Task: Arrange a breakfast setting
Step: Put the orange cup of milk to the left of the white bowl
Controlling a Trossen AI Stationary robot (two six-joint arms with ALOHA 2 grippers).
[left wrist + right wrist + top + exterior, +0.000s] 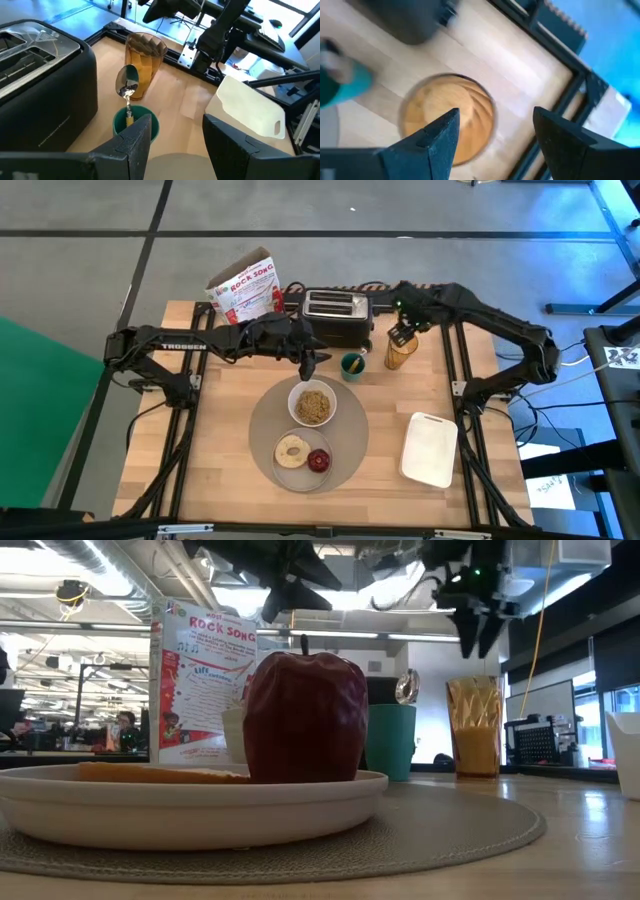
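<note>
A round grey-beige placemat (345,442) lies at the table's middle. On it stand a white bowl (313,404) of cereal and a small white plate (300,470) with a bagel (291,451) and a red apple (318,460). An amber cup (400,355) stands upright on the table, right of a small green cup (352,365). A spoon (127,87) stands in that green cup. My left gripper (310,365) is open and empty in the air between the bowl and the green cup. My right gripper (478,635) is open just above the amber cup (474,725), clear of its rim.
A black toaster (337,313) and a cereal box (245,285) stand along the far edge. A white rectangular tray (430,448) lies on the right, near the front. The table's metal frame rails (455,370) run along both sides.
</note>
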